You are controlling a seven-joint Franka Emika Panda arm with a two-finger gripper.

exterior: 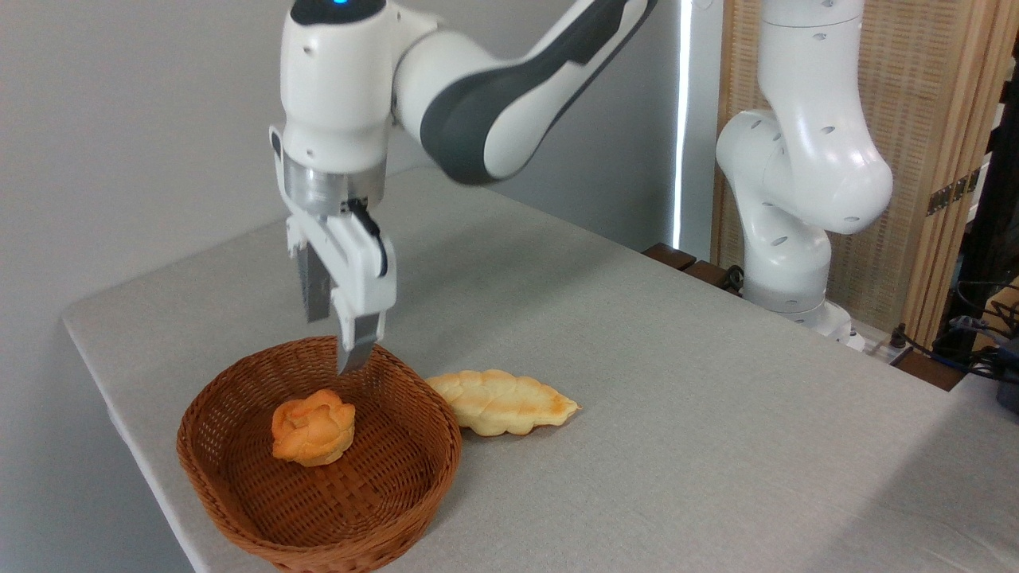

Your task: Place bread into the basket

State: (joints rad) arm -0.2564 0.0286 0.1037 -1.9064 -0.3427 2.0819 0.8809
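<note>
Pale leaf-shaped flat bread (504, 402) — on grey table (677, 382).

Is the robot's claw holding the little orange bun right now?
No, nothing is held. The gripper is open and empty above the basket, and the bun lies inside it.

Evenly and softly lit, sharp throughout; bright vertical glare strip (679, 119) at upper right; faint diffuse shadows across the table (637, 358).
</note>
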